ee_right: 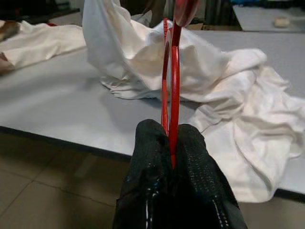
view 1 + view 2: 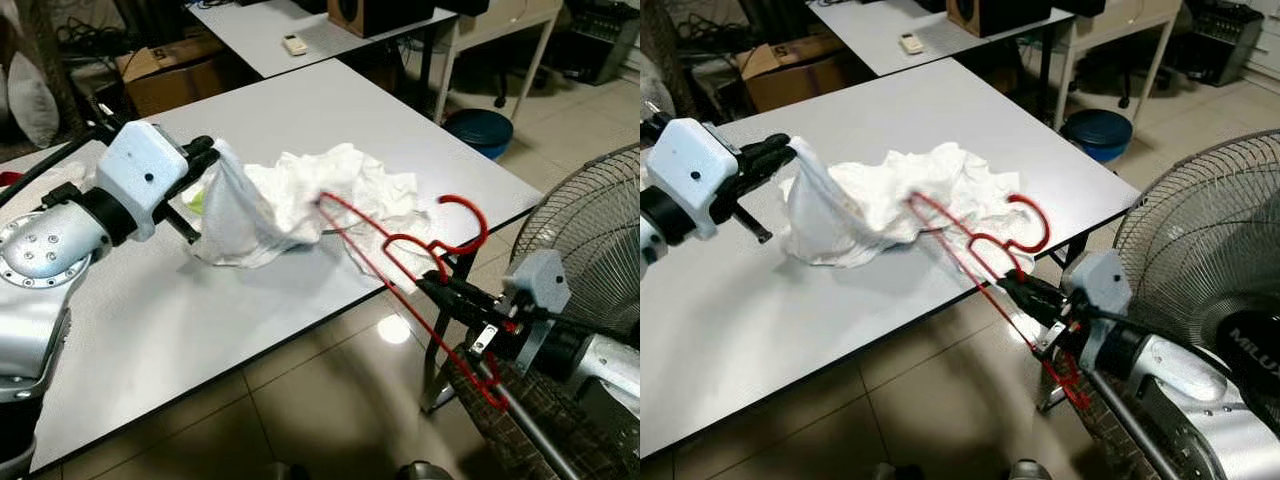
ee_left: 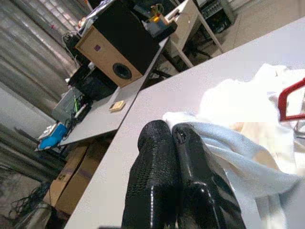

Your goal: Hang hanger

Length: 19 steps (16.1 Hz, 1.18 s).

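Item: red hanger (image 2: 400,250), wire-thin, centre-right of the head view. Its hook curls above the counter (image 2: 300,120) edge; one shoulder reaches into the garment, the other hangs off the edge toward the floor.

Item: white garment (image 2: 300,200), crumpled, centre of the counter, one end lifted off the surface at left of frame.

Right hand (image 1: 170,143): lower right of the head view, just off the counter edge, fingers clamped together on the hanger's frame below the hook.

Left hand (image 3: 172,143): left of centre in the head view, above the counter, fingers pinched on the raised fold of the garment.

Also present: pedestal fan (image 2: 600,230) at right edge, close behind the right arm; cardboard box (image 2: 170,70) and second table (image 2: 300,25) at top; blue bin (image 2: 478,130) on the floor, upper right.

Step in hand, as judged: threading the hanger's shoulder into the garment before any hanging.

Handling notes: keep the lifted fold taut so an opening stays visible (which opening, neck or hem, cannot be told). Steer the hanger tip along the counter, not into bunched cloth. Keep the right elbow off the fan grille. The thin frame may twist in the grip; move slowly.
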Motion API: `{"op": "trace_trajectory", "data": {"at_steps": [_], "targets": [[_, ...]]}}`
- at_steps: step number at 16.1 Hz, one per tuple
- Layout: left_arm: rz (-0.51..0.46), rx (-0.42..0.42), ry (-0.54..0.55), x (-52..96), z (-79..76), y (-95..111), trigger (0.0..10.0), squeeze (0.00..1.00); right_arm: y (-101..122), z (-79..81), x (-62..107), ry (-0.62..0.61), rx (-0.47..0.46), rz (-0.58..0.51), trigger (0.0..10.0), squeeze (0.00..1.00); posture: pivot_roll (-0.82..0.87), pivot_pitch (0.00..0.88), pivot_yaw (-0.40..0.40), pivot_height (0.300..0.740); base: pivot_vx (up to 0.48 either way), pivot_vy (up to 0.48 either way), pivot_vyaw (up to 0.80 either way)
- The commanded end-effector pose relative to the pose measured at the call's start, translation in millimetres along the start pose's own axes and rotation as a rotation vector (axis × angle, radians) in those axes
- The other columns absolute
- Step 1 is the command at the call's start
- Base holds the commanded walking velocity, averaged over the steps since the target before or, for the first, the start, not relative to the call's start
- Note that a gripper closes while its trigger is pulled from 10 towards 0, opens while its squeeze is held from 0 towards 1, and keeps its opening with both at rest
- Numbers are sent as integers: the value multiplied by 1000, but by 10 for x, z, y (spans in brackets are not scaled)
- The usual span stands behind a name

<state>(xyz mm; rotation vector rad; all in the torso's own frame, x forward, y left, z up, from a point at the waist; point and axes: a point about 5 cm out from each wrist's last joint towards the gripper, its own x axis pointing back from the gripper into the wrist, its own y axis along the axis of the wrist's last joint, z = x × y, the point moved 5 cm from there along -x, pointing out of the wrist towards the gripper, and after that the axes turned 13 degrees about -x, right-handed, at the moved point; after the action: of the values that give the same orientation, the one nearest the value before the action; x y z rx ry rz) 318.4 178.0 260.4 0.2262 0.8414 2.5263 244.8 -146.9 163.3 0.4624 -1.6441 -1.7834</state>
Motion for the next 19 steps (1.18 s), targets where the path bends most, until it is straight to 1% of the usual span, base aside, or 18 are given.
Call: {"op": "trace_trajectory", "data": {"at_steps": [1, 2, 3, 6, 7, 8, 9, 10, 11, 12, 13, 15, 16, 17, 18, 19], "targets": [[14, -16, -11, 8, -15, 2, 0, 0, 3, -94, 14, -47, 63, 24, 10000, 0, -143, 82, 131, 740, 0, 0, 0], [27, -10, -9, 10, -21, -9, 0, 0, -95, -151, 30, -62, 179, 109, 10000, 0, -145, 83, 132, 740, 0, 0, 0], [44, -6, -2, 15, -16, -31, 0, 0, -213, -163, 53, -44, 267, 187, 10000, 0, -149, 88, 131, 740, 0, 0, 0], [58, -9, 19, 18, 30, -49, 0, 0, -208, -182, 47, -45, 297, 180, 10000, 0, -148, 94, 130, 740, 0, 0, 0], [63, -5, 49, 25, 80, -54, 0, 0, -241, -207, 70, -35, 298, 199, 10000, 0, -147, 96, 127, 740, 0, 0, 0], [63, -3, 54, 26, 85, -55, 0, 0, -245, -225, 76, -40, 312, 205, 10000, 0, -147, 96, 126, 740, 0, 0, 0], [69, -2, 50, 27, 82, -60, 0, 0, -271, -247, 86, -28, 361, 225, 10000, 0, -146, 96, 124, 740, 0, 0, 0], [77, -1, 37, 31, 69, -74, 0, 0, -244, -271, 90, -37, 337, 206, 10000, 0, -147, 97, 123, 740, 0, 0, 0], [87, 0, 17, 35, 45, -93, 0, 0, -153, -300, 73, -63, 261, 138, 10000, 0, -147, 96, 123, 740, 0, 0, 0], [111, -19, -22, 65, -13, -150, 0, 0, -49, -298, 49, -69, 202, 72, 10000, 0, -147, 97, 123, 740, 0, 0, 0], [131, -28, -43, 89, -51, -198, 0, 0, -3, -290, 38, -66, 170, 38, 10000, 0, -148, 97, 122, 740, 0, 0, 0], [224, -76, -85, 197, -161, -445, 0, 0, 58, -246, 3, -31, 94, -30, 10000, 0, -145, 95, 117, 740, 0, 0, 0], [248, -55, -83, 234, -189, -521, 0, 0, 63, -232, -10, -20, 68, -47, 10000, 0, -143, 96, 114, 740, 0, 0, 0], [294, -47, -98, 290, -251, -631, 5059, 0, 60, -215, -20, -6, 41, -57, 10000, 0, -140, 95, 114, 740, 0, 0, 0], [328, -15, -137, 362, -363, -738, 10000, 0, 43, -188, -30, 9, 29, -53, 10000, 0, -139, 96, 114, 740, 0, 0, 0], [340, 28, -201, 443, -495, -792, 10000, 1000, 28, -168, -38, 20, 18, -47, 10000, 0, -139, 96, 114, 740, 0, 0, 0]]}}
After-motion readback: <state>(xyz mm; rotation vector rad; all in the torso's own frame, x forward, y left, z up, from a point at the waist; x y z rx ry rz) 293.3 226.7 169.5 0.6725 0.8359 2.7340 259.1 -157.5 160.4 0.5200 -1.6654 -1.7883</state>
